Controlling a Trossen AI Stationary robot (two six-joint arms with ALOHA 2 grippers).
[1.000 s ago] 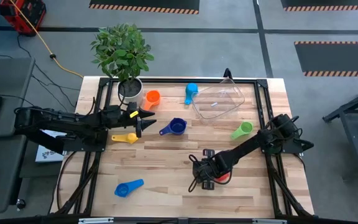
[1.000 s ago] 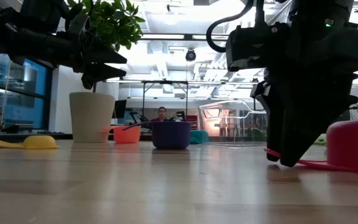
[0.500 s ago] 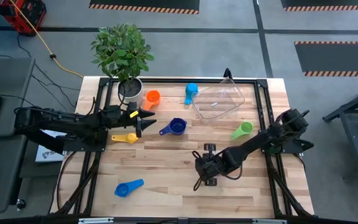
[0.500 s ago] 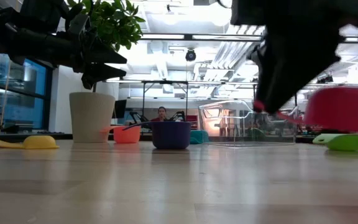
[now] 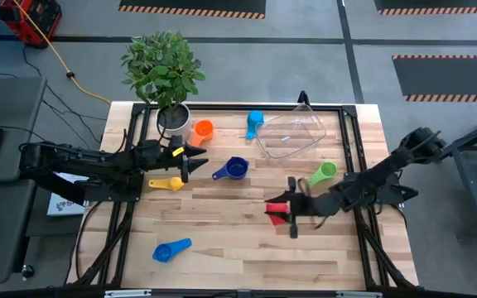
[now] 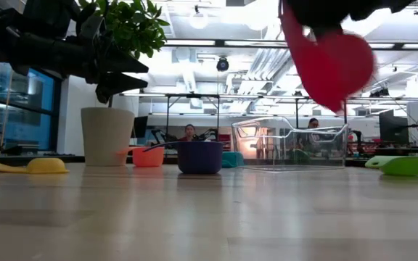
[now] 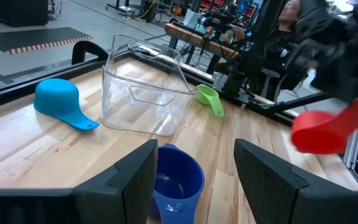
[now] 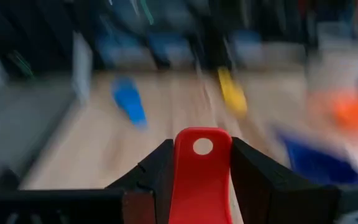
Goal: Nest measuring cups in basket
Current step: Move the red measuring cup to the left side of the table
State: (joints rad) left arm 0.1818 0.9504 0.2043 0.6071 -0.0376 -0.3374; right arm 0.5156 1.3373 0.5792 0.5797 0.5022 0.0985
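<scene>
So, right gripper had its fingers clamped on the flat handle of the red measuring cup, bowl hanging clear above the table, below the fingers. Basket sat well beyond it, green cup between. Left gripper hovered with fingers partly open, nothing held; dark blue cup sat just ahead of its tips, yellow cup beside them.

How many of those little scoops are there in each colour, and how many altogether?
Orange: 1
Yellow: 1
Light blue: 2
Dark blue: 1
Green: 1
Red, in the right gripper: 1
Total: 7
</scene>
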